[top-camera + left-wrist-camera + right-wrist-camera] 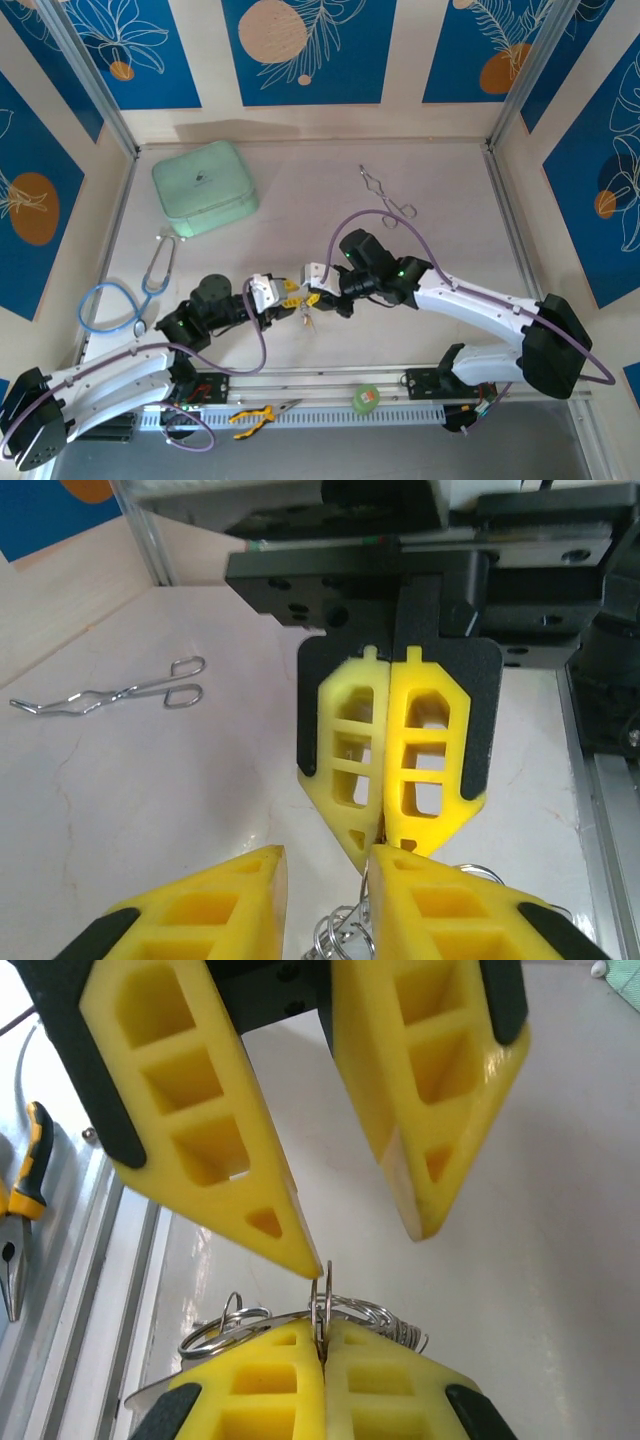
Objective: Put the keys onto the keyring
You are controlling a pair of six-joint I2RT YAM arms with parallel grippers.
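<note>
Top camera: I have both claws tip to tip toward the worktop's (300,190) 6 o'clock side, left claw (287,293) at 9 o'clock of right claw (314,297), with the keyring (303,318) at their 6 o'clock.

Left wrist: my left claw (325,853) is spread. The right claw (377,835) faces it, pressed together, with wire loops of the keyring (340,932) below its tips.

Right wrist: the right claw (322,1338) pinches the keyring (322,1295). The left claw (365,1250) gapes at 12 o'clock. I cannot make out the keys.
</note>
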